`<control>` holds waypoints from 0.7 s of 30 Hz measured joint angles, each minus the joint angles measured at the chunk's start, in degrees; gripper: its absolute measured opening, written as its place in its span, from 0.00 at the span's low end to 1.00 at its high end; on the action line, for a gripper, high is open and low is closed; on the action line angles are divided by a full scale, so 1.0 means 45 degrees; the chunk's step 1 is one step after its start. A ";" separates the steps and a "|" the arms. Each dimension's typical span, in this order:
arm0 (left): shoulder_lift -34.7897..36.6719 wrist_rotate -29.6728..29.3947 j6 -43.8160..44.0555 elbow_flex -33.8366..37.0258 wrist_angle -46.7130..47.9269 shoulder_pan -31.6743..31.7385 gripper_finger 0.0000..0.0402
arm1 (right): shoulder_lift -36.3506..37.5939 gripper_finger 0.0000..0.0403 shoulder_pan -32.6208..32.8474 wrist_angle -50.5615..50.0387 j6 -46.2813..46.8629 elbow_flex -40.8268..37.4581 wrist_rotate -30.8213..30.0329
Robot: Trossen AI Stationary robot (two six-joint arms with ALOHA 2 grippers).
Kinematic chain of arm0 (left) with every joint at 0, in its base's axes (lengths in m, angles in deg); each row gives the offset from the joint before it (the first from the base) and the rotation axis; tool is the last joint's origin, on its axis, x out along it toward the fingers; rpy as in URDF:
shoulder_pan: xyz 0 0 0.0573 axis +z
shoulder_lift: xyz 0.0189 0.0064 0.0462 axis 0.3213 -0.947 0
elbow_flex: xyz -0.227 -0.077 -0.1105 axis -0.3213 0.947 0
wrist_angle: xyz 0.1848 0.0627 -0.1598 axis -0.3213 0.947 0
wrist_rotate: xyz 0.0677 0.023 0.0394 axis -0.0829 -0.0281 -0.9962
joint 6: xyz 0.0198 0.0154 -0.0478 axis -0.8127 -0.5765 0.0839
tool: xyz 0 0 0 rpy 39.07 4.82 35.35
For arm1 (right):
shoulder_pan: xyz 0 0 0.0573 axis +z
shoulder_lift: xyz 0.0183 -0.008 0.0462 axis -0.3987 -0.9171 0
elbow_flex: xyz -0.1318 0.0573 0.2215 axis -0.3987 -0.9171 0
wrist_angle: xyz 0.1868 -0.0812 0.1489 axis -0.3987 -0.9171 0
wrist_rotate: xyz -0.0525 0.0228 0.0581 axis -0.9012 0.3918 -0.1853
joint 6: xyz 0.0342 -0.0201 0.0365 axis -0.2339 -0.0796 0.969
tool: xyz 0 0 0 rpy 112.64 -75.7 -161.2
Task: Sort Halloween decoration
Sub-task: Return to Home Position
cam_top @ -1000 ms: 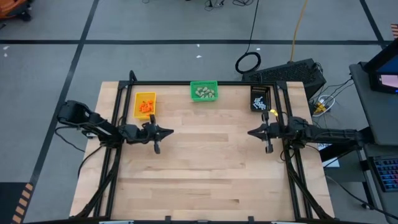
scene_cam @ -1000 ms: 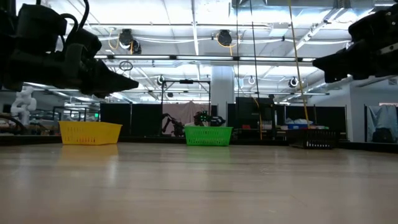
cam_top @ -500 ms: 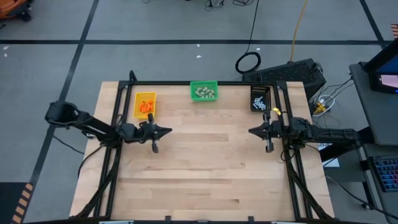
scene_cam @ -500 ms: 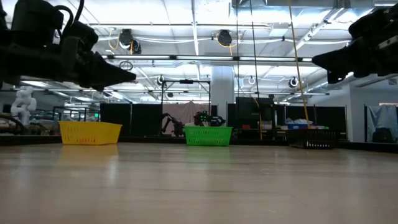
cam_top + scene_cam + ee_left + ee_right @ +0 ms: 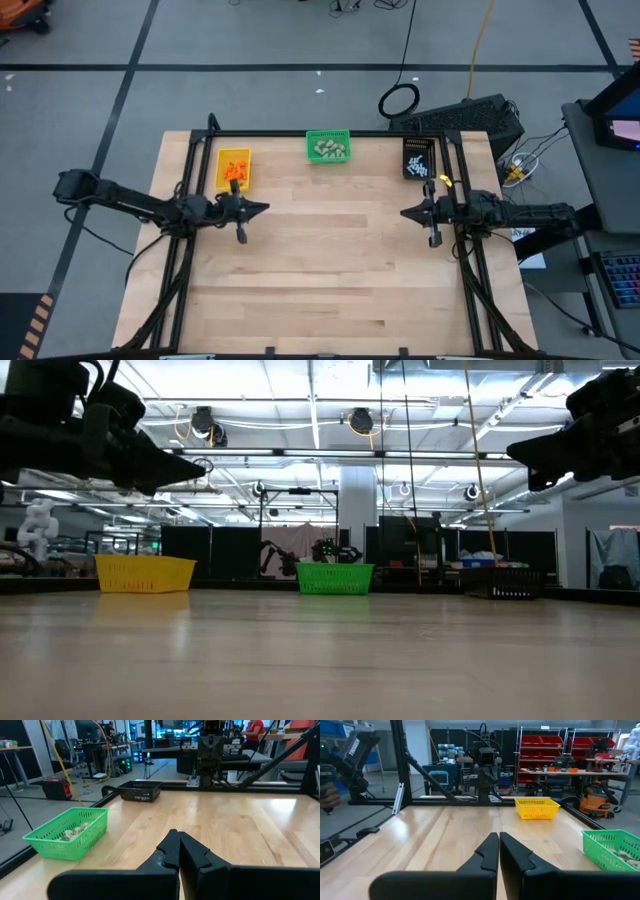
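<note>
Over counter (image 5: 330, 270) sides: left claw (image 5: 262, 208), right claw (image 5: 404, 212) closed tight, empty, parked; Halloween decoration (image 5: 234, 172) seemingly all binned by kind.

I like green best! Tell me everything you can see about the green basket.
The green basket is a small rectangular bin, seemingly plastic, with latticed walls. It stands upright at the table's far edge, between a yellow bin and a black bin. Beige-grey lumps lie inside. Nothing else touches it.

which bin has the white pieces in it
The black bin, with white sticks inside; the yellow bin holds orange bits, the green bin beige lumps.
</note>
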 joint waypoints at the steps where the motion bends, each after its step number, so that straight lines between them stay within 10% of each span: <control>1: 0.0257 -0.0002 -0.0002 0.0000 0.0214 0.0000 0.00 | 0.0000 0.00 0.0000 0.0013 0.0099 0.0000 -0.0029; 21: 0.5200 0.0435 0.0159 0.0000 0.5521 -0.0001 0.00 | -0.0019 0.00 0.0049 -0.0019 0.0207 -0.0374 -0.0066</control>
